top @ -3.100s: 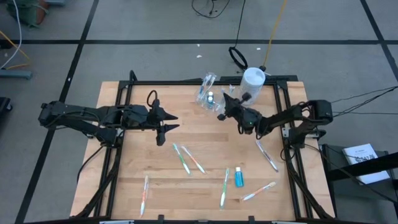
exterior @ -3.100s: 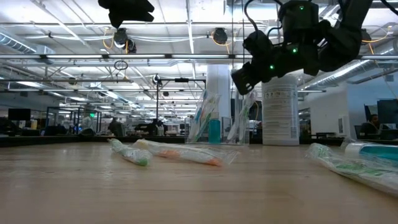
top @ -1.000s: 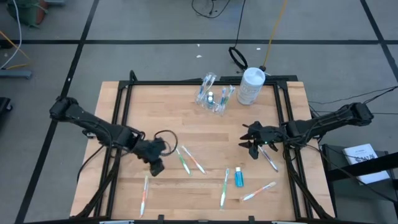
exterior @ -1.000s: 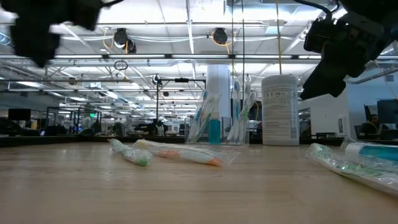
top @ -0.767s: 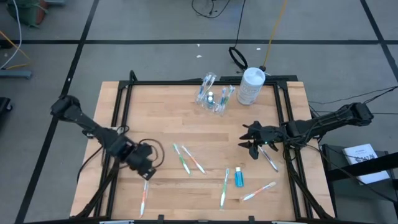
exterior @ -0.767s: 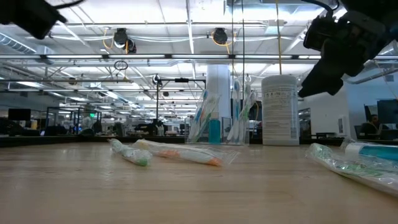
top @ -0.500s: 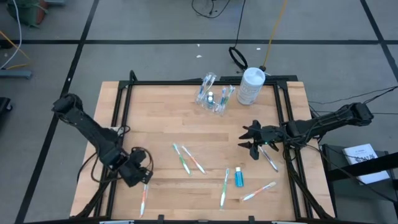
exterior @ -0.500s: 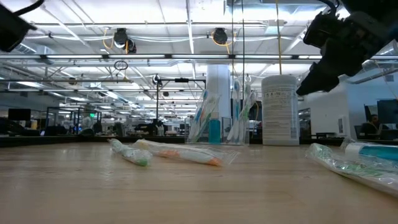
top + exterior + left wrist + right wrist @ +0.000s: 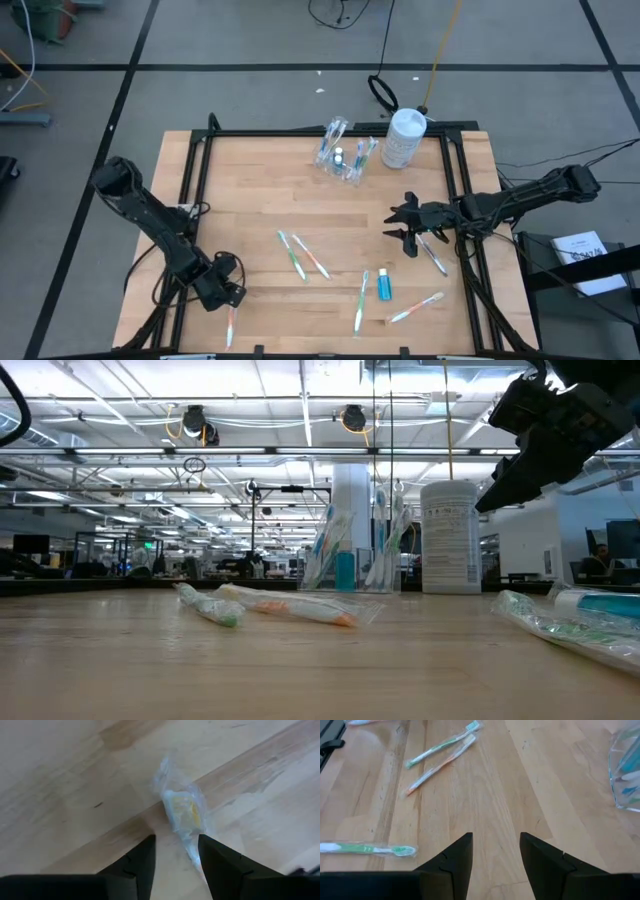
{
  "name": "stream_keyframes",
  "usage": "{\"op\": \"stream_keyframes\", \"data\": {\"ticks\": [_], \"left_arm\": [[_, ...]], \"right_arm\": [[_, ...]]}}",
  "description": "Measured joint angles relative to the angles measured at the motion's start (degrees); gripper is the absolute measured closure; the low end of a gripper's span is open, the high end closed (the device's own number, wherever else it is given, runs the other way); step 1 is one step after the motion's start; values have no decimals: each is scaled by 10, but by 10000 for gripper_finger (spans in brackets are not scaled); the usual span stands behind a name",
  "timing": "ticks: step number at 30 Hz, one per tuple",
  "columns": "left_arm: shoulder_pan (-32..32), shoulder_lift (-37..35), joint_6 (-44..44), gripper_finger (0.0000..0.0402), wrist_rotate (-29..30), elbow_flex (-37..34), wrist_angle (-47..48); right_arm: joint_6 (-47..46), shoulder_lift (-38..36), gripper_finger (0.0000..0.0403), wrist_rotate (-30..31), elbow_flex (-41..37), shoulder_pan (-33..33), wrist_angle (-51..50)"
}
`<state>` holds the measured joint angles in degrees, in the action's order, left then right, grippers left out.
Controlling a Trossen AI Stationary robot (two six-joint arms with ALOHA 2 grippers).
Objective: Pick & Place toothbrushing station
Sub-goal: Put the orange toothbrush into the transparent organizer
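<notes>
Swinging toward the near-left corner over the last three seconds, my left gripper (image 9: 231, 297) now hangs over the wrapped orange toothbrush (image 9: 231, 322) lying at about 7 o'clock on the wooden table (image 9: 250, 200). From my left wrist I see that brush's head (image 9: 183, 814) in its clear wrapper just ahead of my spread fingers (image 9: 145, 857), which grasp nothing. My right gripper (image 9: 392, 224) has pulled back from the holder to about 3 o'clock, fingers parted and empty, hovering over bare wood.

At 12 o'clock stands the clear plastic holder (image 9: 341, 152); in the low view (image 9: 352, 555) it carries upright wrapped toothbrushes and a small blue bottle. Just beside it, toward 1 o'clock, is the white lidded bottle (image 9: 404, 138), closed, so I cannot see what it contains.

Loose on the table: a green toothbrush (image 9: 291, 254) and an orange one (image 9: 312, 257) side by side near the centre, a second green toothbrush (image 9: 361, 299) next to a small blue bottle (image 9: 384, 286) at 5 o'clock, another pale-handled brush (image 9: 415, 308) beyond those, and one more wrapped brush (image 9: 431, 251) close under my right arm.
</notes>
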<state>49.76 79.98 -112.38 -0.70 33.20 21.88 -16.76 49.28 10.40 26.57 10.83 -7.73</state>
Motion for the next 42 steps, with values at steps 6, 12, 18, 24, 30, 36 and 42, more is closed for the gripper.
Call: {"op": "stream_keyframes", "data": {"ticks": [6, 12, 18, 24, 30, 36, 42], "left_arm": [[-6, 12, 17, 250, -4, 1, 0], [-20, 12, 26, 264, -10, 0, -5], [-36, 13, 31, 346, -10, 1, -10], [-68, -2, 63, 389, 67, -1, -16], [-134, -70, 211, 395, 240, -1, -62], [-224, -148, 549, 387, 433, 0, -217], [-341, -159, 993, 396, 457, 1, -496]], "right_arm": [[1, 0, 245, 1, 0, 0, 0], [1, 0, 245, 2, 0, 0, 0], [1, 0, 245, 2, 0, 0, 0], [36, 0, 245, 3, 0, 0, 3], [46, 0, 245, 3, 0, 0, 3], [69, 0, 245, 3, 0, -10, 15], [104, 0, 245, 2, 0, -28, 51]]}}
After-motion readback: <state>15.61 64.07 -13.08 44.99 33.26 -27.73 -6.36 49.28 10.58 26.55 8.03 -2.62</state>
